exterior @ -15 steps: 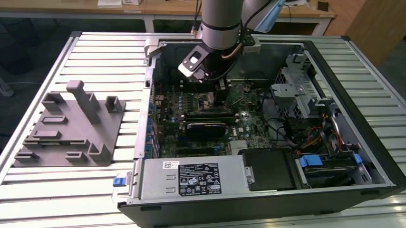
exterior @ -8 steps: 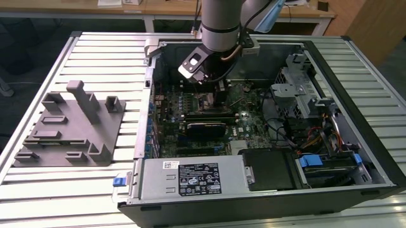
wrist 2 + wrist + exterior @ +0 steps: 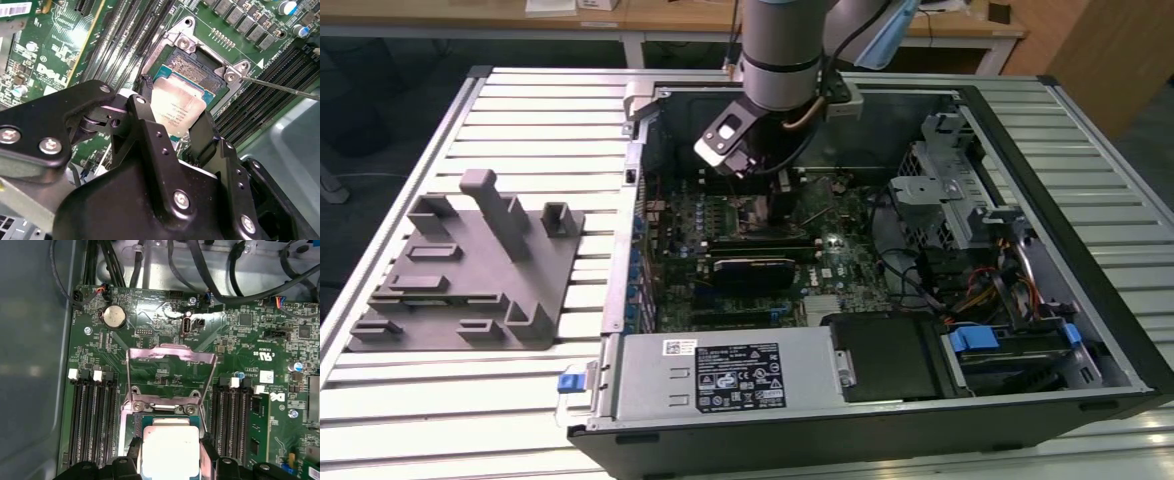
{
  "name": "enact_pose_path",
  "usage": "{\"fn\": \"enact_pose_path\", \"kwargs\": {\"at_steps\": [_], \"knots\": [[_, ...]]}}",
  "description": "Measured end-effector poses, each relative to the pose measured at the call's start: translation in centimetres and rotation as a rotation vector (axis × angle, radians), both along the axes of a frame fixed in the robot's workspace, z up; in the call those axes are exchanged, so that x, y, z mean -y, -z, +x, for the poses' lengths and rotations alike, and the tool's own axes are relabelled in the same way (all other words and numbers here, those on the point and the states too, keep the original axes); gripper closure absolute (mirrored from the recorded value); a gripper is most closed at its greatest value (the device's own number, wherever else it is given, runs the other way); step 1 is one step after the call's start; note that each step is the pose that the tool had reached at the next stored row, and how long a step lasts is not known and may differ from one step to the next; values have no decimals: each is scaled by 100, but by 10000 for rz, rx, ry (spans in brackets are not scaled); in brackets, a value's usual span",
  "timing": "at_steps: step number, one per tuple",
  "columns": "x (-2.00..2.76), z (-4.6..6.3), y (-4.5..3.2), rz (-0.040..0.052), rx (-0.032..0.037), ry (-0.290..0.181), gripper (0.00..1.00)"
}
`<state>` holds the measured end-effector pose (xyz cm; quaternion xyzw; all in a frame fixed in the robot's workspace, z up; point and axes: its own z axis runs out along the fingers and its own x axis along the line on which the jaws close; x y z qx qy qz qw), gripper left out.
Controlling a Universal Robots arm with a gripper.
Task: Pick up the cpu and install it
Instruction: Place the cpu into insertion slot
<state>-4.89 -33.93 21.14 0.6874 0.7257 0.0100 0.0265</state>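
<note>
I have the gripper [image 3: 174, 111] clenched on the cpu [image 3: 181, 102], a finger [image 3: 142, 96] against each of two opposite edges; in both wrist views the chip hangs partly over the open socket [image 3: 196, 67] on the motherboard [image 3: 60, 50], the load plate [image 3: 170, 355] standing raised; whether chip and socket touch I cannot tell; in the exterior view the arm [image 3: 781, 60] reaches into the open computer case [image 3: 630, 150].

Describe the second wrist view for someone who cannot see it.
Two black fingers grip the silvery square cpu by opposite edges, holding it at the open socket on a green motherboard, partly covering the socket's contacts. Rows of dark memory slots run on both sides of the socket.
</note>
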Motion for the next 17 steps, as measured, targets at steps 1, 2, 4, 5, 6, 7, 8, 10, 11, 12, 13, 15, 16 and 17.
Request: {"fn": "enact_pose_path", "kwargs": {"at_steps": [1, 2, 4, 5, 6, 7, 8, 10, 11, 12, 13, 15, 16, 17], "knots": [[-3, -3, 10, -1, 0, 5, 46], [-6, -6, 19, -1, 0, 12, 46], [-13, -15, 35, -1, 0, 25, 46], [-15, -19, 40, -2, 1, 31, 46], [-16, -24, 44, -2, 0, 39, 46], [-16, -28, 46, -3, 0, 47, 46], [-17, -30, 50, -3, -1, 56, 46], [-17, -31, 61, -1, 0, 105, 46], [-17, -31, 66, -2, 0, 159, 46], [-17, -32, 72, -2, -1, 222, 46], [-17, -32, 77, -2, 0, 288, 46], [-17, -34, 79, -4, -1, 377, 46], [-17, -34, 79, -4, -2, 377, 46], [-17, -33, 79, -4, -1, 377, 46]]}}
